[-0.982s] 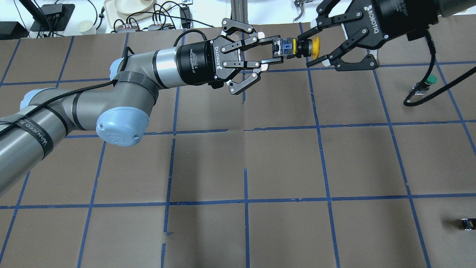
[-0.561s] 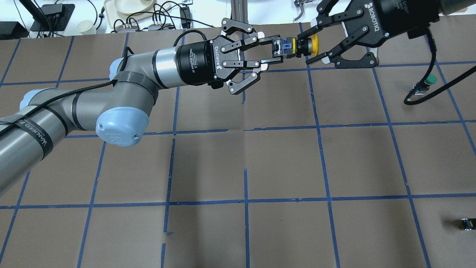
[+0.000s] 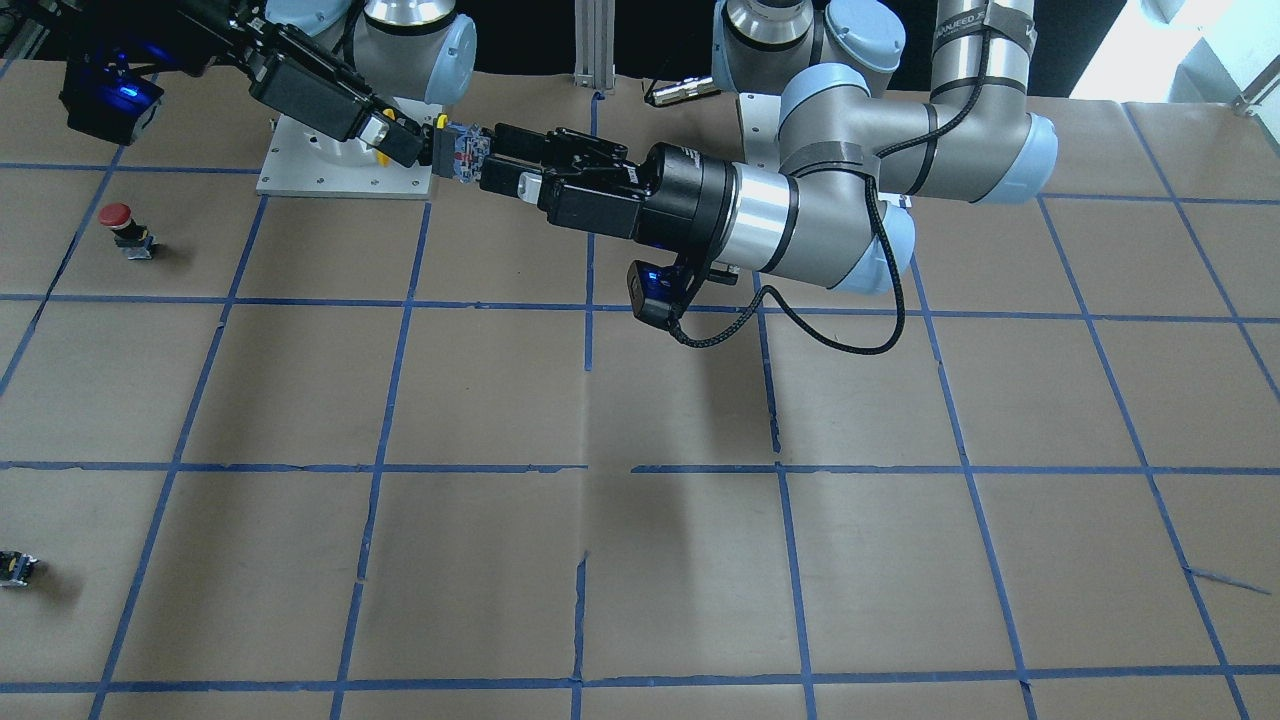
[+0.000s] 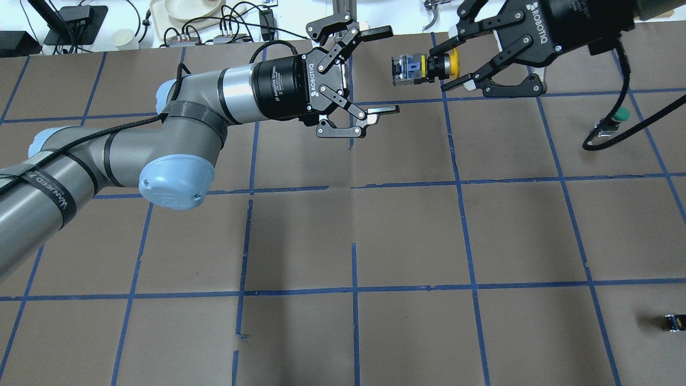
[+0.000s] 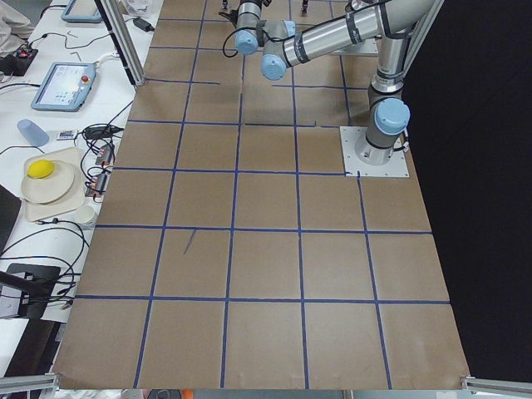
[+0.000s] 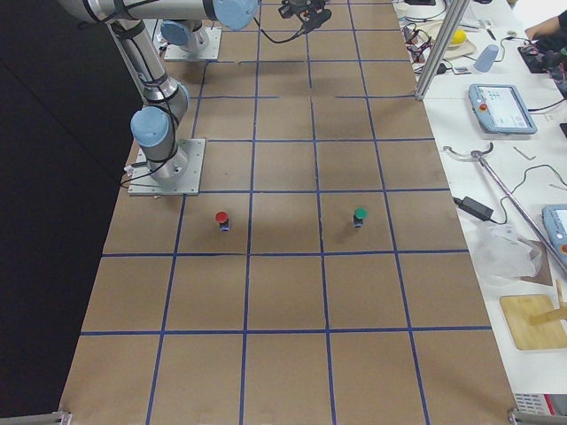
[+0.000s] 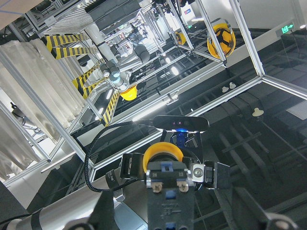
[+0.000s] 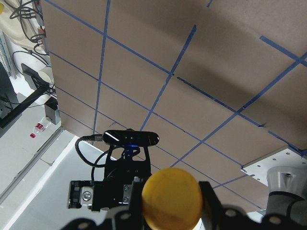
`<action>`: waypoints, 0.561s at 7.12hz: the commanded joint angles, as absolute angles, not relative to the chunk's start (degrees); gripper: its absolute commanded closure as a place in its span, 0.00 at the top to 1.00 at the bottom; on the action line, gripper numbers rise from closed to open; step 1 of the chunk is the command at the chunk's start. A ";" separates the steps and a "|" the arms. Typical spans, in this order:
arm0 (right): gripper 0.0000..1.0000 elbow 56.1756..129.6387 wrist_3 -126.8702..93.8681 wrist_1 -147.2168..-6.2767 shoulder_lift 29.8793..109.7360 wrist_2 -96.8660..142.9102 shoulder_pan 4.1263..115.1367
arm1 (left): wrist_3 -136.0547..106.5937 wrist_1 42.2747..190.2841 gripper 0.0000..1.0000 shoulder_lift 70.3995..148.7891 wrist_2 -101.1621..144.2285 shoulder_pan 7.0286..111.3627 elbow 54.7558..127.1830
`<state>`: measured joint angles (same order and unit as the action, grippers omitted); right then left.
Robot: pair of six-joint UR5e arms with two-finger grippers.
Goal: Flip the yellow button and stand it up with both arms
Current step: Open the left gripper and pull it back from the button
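Note:
The yellow button (image 4: 415, 68) hangs on its side in the air above the far part of the table, its yellow cap pointing away from my left arm. My right gripper (image 4: 440, 68) is shut on it at the neck behind the cap. My left gripper (image 4: 387, 71) is open; its fingers (image 4: 375, 32) stand wide apart, just short of the button's grey body, not touching it. The left wrist view shows the button (image 7: 167, 178) end-on, between my spread fingers. The right wrist view shows the yellow cap (image 8: 171, 196) close up. In the front-facing view the button (image 3: 455, 150) is between both grippers.
A red-capped button (image 3: 117, 218) stands on the table on my right. A green-capped button (image 4: 617, 115) stands nearby under my right arm's cable. Brown paper with blue tape lines covers the table (image 4: 407, 236).
My left gripper has opened and let go of the button's body, drawing back slightly. My right gripper still holds the button in about the same place.

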<state>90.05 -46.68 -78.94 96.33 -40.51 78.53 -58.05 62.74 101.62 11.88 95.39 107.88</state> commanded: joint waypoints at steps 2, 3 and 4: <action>0.27 90.09 -42.56 -82.44 96.24 -43.77 73.76 | -73.12 50.36 1.00 101.86 -9.33 95.01 100.93; 0.27 90.17 -36.10 -82.53 96.15 -46.21 72.26 | -73.04 50.97 1.00 101.43 -18.80 95.44 97.94; 0.27 90.52 -24.20 -81.57 96.15 -52.23 70.24 | -72.69 51.32 1.00 101.43 -27.16 96.23 95.39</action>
